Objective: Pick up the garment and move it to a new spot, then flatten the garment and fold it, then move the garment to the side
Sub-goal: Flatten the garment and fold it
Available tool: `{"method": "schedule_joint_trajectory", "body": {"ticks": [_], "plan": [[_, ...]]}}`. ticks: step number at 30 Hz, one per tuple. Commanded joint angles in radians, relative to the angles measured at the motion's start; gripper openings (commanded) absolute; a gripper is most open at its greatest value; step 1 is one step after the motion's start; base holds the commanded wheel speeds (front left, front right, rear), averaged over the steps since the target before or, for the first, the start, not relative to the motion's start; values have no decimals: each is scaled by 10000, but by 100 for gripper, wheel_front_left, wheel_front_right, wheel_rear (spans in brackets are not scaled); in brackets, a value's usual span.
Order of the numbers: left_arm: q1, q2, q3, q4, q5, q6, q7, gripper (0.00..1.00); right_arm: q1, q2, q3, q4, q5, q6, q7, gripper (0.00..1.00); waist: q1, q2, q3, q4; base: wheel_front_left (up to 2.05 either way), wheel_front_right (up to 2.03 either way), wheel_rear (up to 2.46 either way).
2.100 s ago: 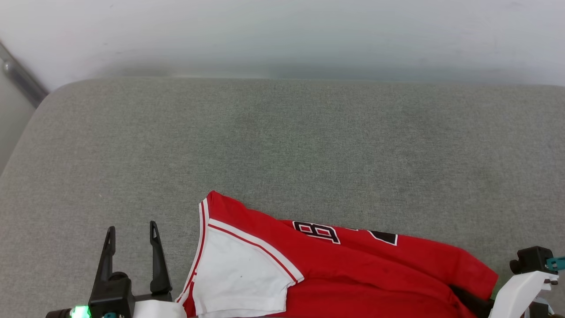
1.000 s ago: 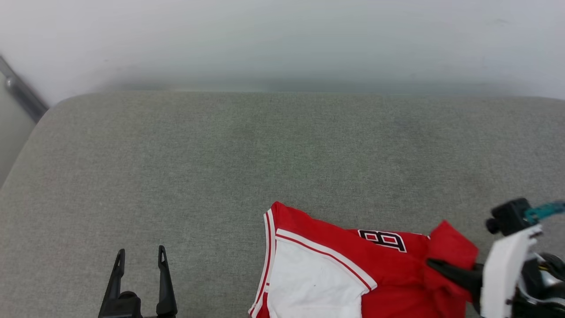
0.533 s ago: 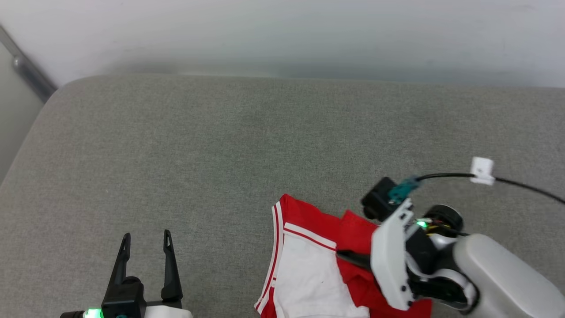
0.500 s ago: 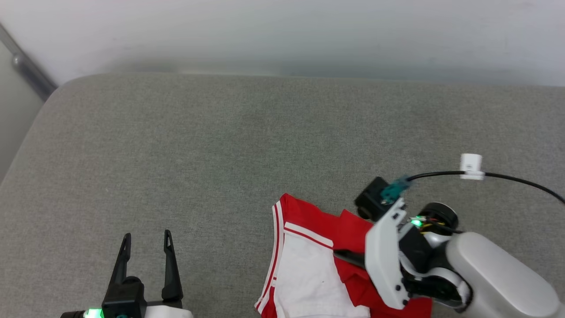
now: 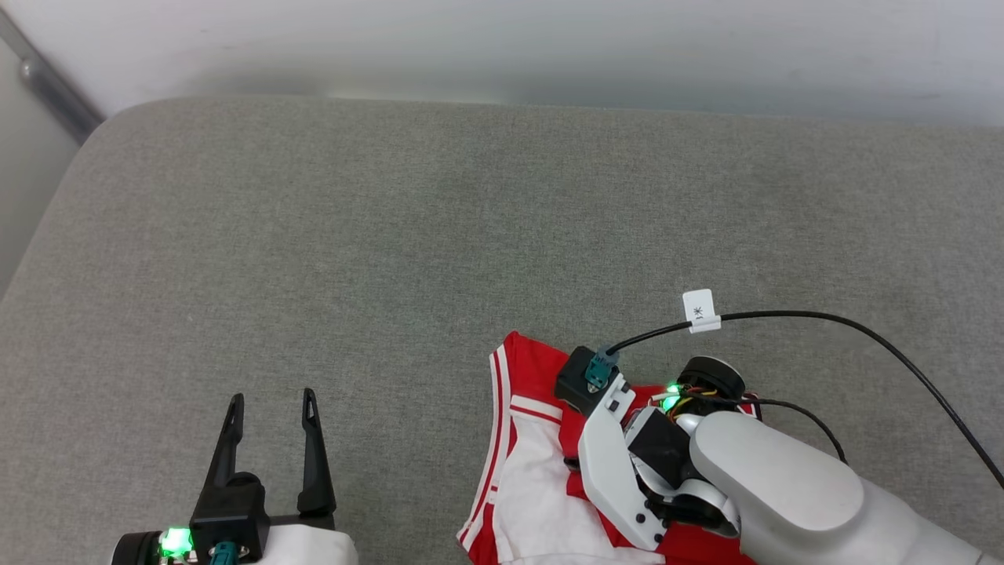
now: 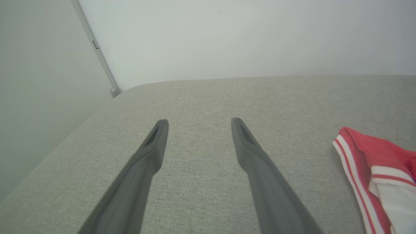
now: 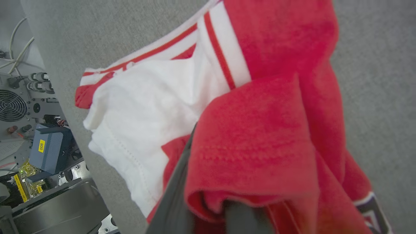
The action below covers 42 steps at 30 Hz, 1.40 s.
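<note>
Head view: the garment [image 5: 522, 486] lies bunched at the near edge of the grey cushion [image 5: 392, 235]. The right gripper [image 5: 572, 463], clamped on a red fold, sits further left over it than half a second ago. The left gripper [image 5: 271, 400] stands wide and empty, well apart. Left wrist view: fingers spread, garment at right. Right wrist view: red fabric is pinched between the dark fingers [image 7: 175, 191].

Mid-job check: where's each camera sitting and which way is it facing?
Head: above, facing down at the grey cushion; open left pincer, right forearm, right pincer show.
Left wrist: low, along the left pincer toward the wall.
Right wrist: close over the garment, right pincer shut on it.
Shared: all three show the garment.
</note>
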Motion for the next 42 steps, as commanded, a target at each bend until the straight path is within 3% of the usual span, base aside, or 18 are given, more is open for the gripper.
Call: {"method": "schedule_joint_trajectory", "body": {"ticks": [1, 2, 3, 4, 11, 12, 14, 21, 25, 30, 35, 42], "plan": [[-107, -6, 6, 21, 20, -40, -47, 100, -15, -7, 169, 254, 134, -11, -211, 16, -1, 0, -17, -36, 0, 0, 0], [-76, -14, 37, 21, 16, -26, -47, 100, -61, 8, 210, 305, 241, -11, -375, 24, -1, 0, -40, -71, 0, 0, 0], [-28, -19, 70, 25, 15, -19, -47, 100, -171, -23, 296, 318, 280, -11, -549, 44, -1, 0, -86, -114, 0, 0, 0], [37, -16, 109, 23, 18, -22, -47, 100, -273, -73, 359, 301, 372, -12, -694, 100, -1, 0, -134, -165, 0, 0, 0], [281, -22, 267, 5, 52, -114, -47, 100, -729, -770, 48, -400, 287, -9, -2608, 100, -1, 0, -531, -475, 0, 0, 0], [424, -32, 292, -20, 49, -126, -47, 100, -653, -1053, -707, -596, -167, -8, -3921, 100, -1, 0, -689, -586, 0, 0, 0], [481, -40, 308, -47, 59, -135, -47, 100, -557, -1238, -1544, -501, -874, -8, -5077, 100, -1, 0, -765, -660, 0, 0, 0], [686, -63, 377, -152, 59, -156, -47, 100, 885, -686, -5312, 27, -3245, -8, -8260, 100, -1, 0, -1033, -916, 0, 0, 0], [727, -73, 379, -177, 59, -223, -48, 100, 2065, -108, -7453, -227, -4547, -8, -8777, 100, -1, 0, -1130, -999, 0, 0, 0], [804, -90, 393, -210, 56, -210, -48, 100, 3610, 794, -9613, -1512, -5847, -8, -8870, 100, -1, 0, -1214, -1082, 0, 0, 0], [863, -103, 357, -268, 61, -229, -48, 100, 5159, 1654, -10615, -2839, -6357, -6, -8858, 100, -1, 0, -1275, -1146, 0, 0, 0], [952, -121, 255, -344, 21, -245, -48, 100, 6839, 2272, -10995, -3535, -6533, -8, -8861, 100, -1, 0, -1347, -1144, 0, 0, 0]]}}
